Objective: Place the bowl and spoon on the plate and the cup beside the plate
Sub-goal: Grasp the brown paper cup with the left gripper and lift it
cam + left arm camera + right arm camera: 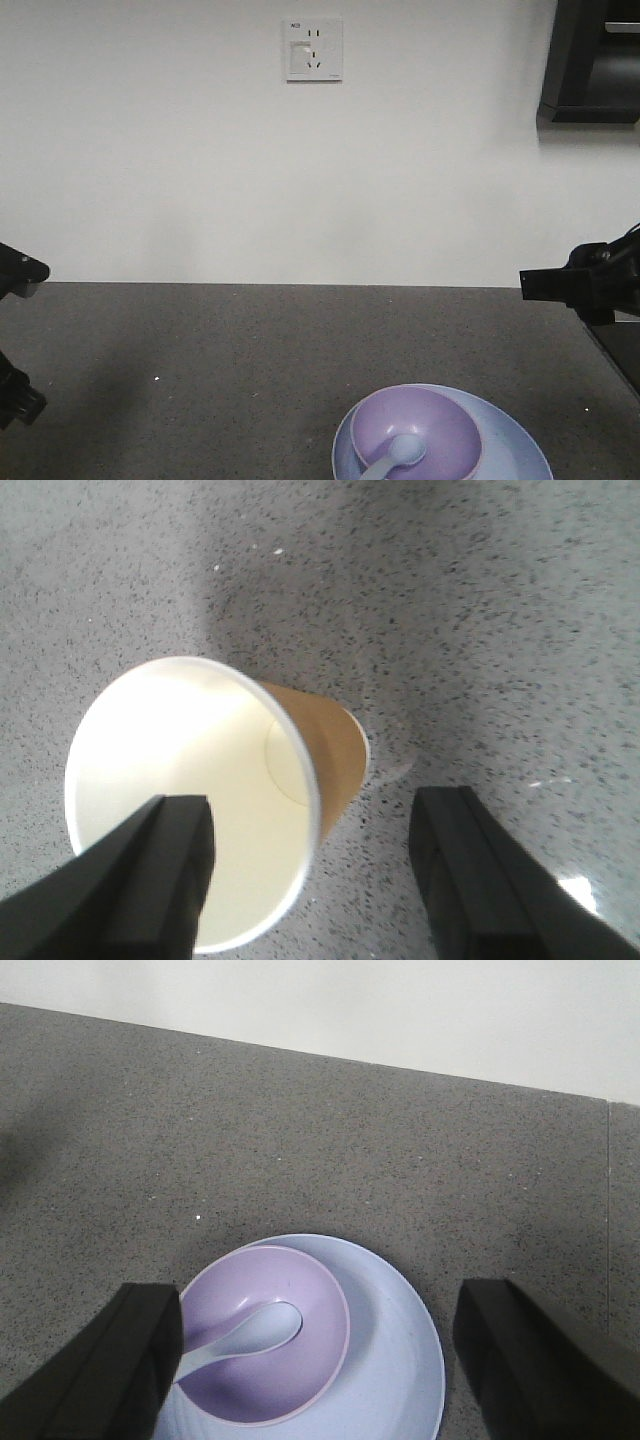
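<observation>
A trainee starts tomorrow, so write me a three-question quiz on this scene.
1. True or false: the spoon lies in the bowl.
2. The bowl sits on: A a tray, B the plate, C a napkin.
3. In the left wrist view, are the left fingers near the cup open or shut?
Key: 1 true; 2 B; 3 open.
</observation>
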You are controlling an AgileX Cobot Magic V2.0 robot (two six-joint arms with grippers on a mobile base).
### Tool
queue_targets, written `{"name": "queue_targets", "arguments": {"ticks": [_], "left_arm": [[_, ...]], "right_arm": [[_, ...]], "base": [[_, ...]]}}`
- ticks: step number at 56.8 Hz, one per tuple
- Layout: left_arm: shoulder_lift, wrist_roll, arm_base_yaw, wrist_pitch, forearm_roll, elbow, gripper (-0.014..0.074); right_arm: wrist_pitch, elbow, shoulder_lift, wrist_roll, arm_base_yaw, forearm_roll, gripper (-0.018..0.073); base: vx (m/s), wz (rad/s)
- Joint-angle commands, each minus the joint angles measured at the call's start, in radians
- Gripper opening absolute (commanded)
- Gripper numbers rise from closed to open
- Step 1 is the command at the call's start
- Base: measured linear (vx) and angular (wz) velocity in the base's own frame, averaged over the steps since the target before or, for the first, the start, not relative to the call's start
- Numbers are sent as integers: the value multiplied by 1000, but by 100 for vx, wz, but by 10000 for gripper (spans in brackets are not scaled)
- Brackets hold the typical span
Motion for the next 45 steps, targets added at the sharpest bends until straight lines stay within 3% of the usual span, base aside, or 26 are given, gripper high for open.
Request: {"name": "queue_targets", "arguments": {"ticks": [1, 13, 28, 37, 45], "left_arm": [[-36, -11, 17, -62, 16, -8, 538], [-29, -8, 18, -141, 19, 34, 529], [24, -10, 18, -138, 19, 41, 449], [25, -10, 18, -143, 19, 41, 294], [24, -10, 18, -142, 19, 41, 64]], "right_arm": [[-67, -35, -18, -2, -3, 3, 592], [-66, -35, -18, -2, -3, 3, 592], [-62, -35, -18, -1, -3, 7, 592], [-60, -35, -18, 1, -3, 7, 592], [-60, -35, -18, 1, -3, 7, 592]], "base": [[0, 0], [0, 0], [0, 0], [0, 0], [0, 0]]}}
